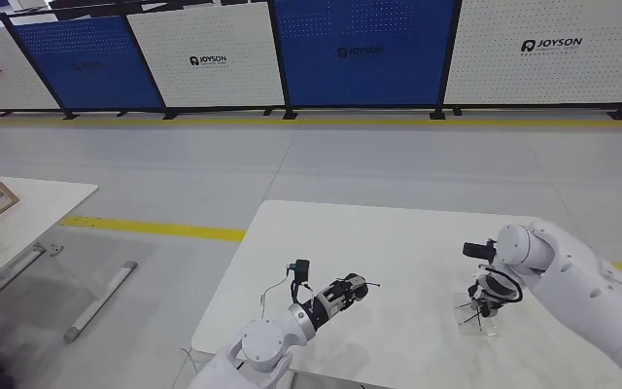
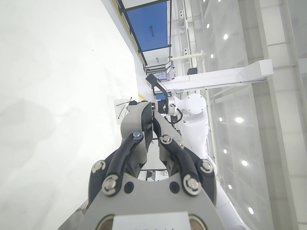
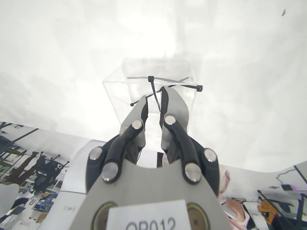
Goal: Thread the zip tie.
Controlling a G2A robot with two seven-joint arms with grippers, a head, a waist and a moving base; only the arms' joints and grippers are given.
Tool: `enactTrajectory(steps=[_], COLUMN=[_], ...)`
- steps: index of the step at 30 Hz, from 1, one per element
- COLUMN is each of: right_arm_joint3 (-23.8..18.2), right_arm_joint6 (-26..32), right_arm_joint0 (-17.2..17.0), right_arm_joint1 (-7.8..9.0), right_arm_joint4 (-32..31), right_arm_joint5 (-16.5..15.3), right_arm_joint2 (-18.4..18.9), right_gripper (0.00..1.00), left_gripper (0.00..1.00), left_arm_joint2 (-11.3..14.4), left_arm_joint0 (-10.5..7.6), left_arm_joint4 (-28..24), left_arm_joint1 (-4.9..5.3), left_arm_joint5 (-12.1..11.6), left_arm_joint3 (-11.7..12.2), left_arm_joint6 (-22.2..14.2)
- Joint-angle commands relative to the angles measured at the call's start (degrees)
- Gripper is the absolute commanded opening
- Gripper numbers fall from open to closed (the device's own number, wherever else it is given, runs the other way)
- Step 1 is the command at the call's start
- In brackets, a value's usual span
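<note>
Zip ties [image 3: 151,78], thin and black, lie crossed at a clear box [image 3: 112,96] toward the right side of the white table [image 1: 389,243]. You cannot tell whether they rest on its rim or just inside it.

Reading from the left in the top view, the corner of a second white table [image 1: 44,199] sits at the far left edge, well apart from the work table. A yellow floor line [image 1: 155,229] runs between the two.

Next, near the table's front edge, your left gripper [image 2: 150,111] hovers above bare tabletop, well apart from the box. Its fingers are pressed together, pad against pad. From above, a thin dark strand [image 1: 373,284] juts past the fingertips toward the right. It is too small for you to tell whether it is a zip tie, and the left wrist view shows nothing clear between the pads.

Farther right, your right gripper [image 3: 155,94] is lowered over the clear box. Its fingers stand a narrow gap apart, not clamped. Two of the crossed ties pass through that gap: one running lengthwise between the fingers, the other slanting across at the fingertips.

Along the back, blue and white partition panels [image 1: 364,49] line the floor.
</note>
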Motion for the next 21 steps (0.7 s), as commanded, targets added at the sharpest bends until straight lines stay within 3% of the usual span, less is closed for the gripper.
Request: enactTrajectory(steps=[1,3,10,13,17,21], right_arm_joint3=[0.74,1.43,3.71,4.48,5.56,6.69], right_arm_joint6=[0.0,0.0,0.0,0.0,0.0,0.0], right_arm_joint0=[0.19,0.35,1.04,1.3,1.65,1.98], right_arm_joint1=[-0.41,-0.79,-2.34,-2.86,-3.5,-4.02], right_arm_joint4=[0.04,-0.07,0.28,0.47,0.66,1.03], right_arm_joint5=[0.0,0.0,0.0,0.0,0.0,-0.26], right_arm_joint2=[-0.29,-0.69,-2.04,-2.44,-3.1,-3.61], right_gripper=[0.13,0.17,0.17,0.09,0.12,0.0], left_gripper=[0.0,0.0,0.0,0.0,0.0,0.0], left_arm_joint2=[0.0,0.0,0.0,0.0,0.0,0.0], left_arm_joint0=[0.0,0.0,0.0,0.0,0.0,0.0], left_arm_joint4=[0.0,0.0,0.0,0.0,0.0,0.0], left_arm_joint1=[0.0,0.0,0.0,0.0,0.0,0.0], left_arm_joint5=[0.0,0.0,0.0,0.0,0.0,0.0], left_arm_joint3=[0.0,0.0,0.0,0.0,0.0,0.0], left_arm_joint6=[0.0,0.0,0.0,0.0,0.0,0.0])
